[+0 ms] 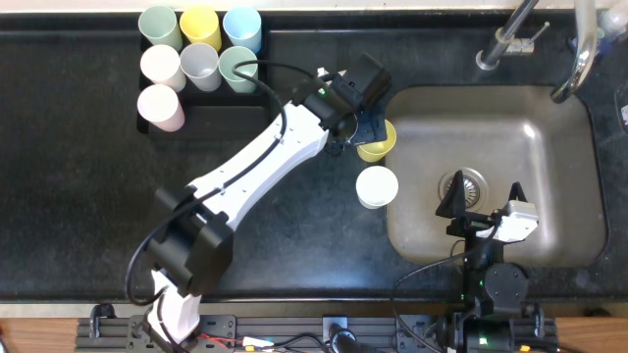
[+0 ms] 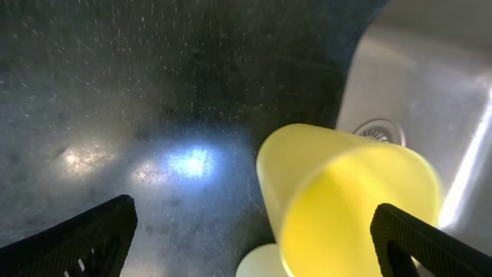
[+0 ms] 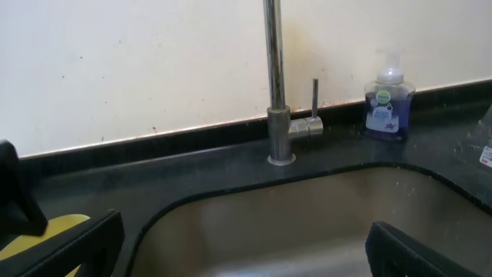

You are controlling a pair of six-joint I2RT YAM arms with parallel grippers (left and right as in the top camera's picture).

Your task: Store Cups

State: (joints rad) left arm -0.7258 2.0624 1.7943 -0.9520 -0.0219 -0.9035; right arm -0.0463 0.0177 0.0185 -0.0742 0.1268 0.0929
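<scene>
A yellow cup (image 1: 378, 145) stands on the dark counter by the sink's left rim, and a white cup (image 1: 377, 186) sits just in front of it. My left gripper (image 1: 365, 127) hangs over the yellow cup, partly hiding it. In the left wrist view the gripper (image 2: 254, 238) is open, with the yellow cup (image 2: 354, 200) between its fingers and nearer one of them, untouched. The white cup's rim (image 2: 257, 265) peeks in beside it. My right gripper (image 1: 486, 208) is open and empty, high over the sink (image 1: 549, 118).
A black tray (image 1: 221, 103) at the back left holds several cups in green, yellow, blue, white and pink. A faucet (image 3: 273, 85) and a soap bottle (image 3: 387, 104) stand behind the sink. The counter (image 1: 78, 196) in front of the tray is bare.
</scene>
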